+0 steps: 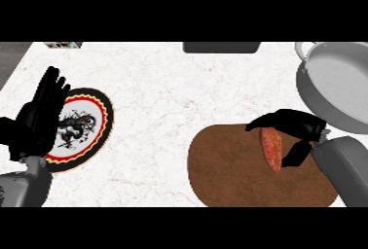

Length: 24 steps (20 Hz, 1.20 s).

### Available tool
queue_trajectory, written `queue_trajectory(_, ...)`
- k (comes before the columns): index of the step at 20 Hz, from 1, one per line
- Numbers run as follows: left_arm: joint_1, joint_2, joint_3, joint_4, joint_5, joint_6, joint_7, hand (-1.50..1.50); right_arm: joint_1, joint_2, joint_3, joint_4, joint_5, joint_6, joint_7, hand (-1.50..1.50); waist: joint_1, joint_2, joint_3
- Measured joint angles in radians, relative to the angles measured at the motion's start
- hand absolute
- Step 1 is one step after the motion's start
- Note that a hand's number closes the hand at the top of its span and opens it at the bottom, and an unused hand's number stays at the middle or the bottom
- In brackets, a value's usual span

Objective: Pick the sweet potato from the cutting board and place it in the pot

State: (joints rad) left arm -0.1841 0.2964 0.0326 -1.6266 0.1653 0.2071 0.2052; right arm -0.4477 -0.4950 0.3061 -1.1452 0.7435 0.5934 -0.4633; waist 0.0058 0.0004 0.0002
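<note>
Brown cutting board at 5 o'clock carries the sweet potato, my right hand curled round its top end: grasp step, not lifted as far as I can tell. Next I lift and swing toward 1 o'clock to the grey pot, clearing its rim. Left hand rests open, fingers straight, at 9 o'clock over a patterned plate.

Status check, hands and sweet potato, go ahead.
Left hand open, resting over plate. Right hand curled on sweet potato, on cutting board. Pot unobstructed.
</note>
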Motion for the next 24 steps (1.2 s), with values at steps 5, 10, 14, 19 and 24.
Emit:
queue_trajectory(5, -0.014, -0.019, 0.002, -0.002, -0.024, 0.003, 0.009, 0.00, -0.007, 0.003, 0.011, 0.029, 0.072, -0.081, -0.097, 1.50, -0.001, -0.002, -0.002)
queue_trajectory(10, -0.021, -0.024, 0.022, -0.013, -0.030, -0.011, 0.028, 0.00, -0.010, 0.021, 0.001, 0.062, 0.109, -0.119, -0.154, 1.50, 0.000, -0.005, -0.004)
queue_trajectory(14, -0.020, -0.026, 0.041, 0.009, -0.031, -0.029, 0.013, 0.00, 0.056, 0.005, 0.007, -0.003, 0.137, -0.156, -0.185, 1.50, -0.006, -0.008, -0.007)
queue_trajectory(19, 0.029, -0.019, 0.067, -0.014, -0.025, -0.025, 0.010, 0.00, 0.319, -0.152, 0.041, -0.260, 0.135, -0.241, -0.289, 1.50, -0.051, -0.021, -0.006)
queue_trajectory(24, 0.042, -0.012, 0.078, -0.040, -0.027, -0.019, 0.029, 0.00, 0.604, -0.330, -0.040, -0.470, 0.073, -0.346, -0.402, 1.50, -0.068, -0.018, -0.003)
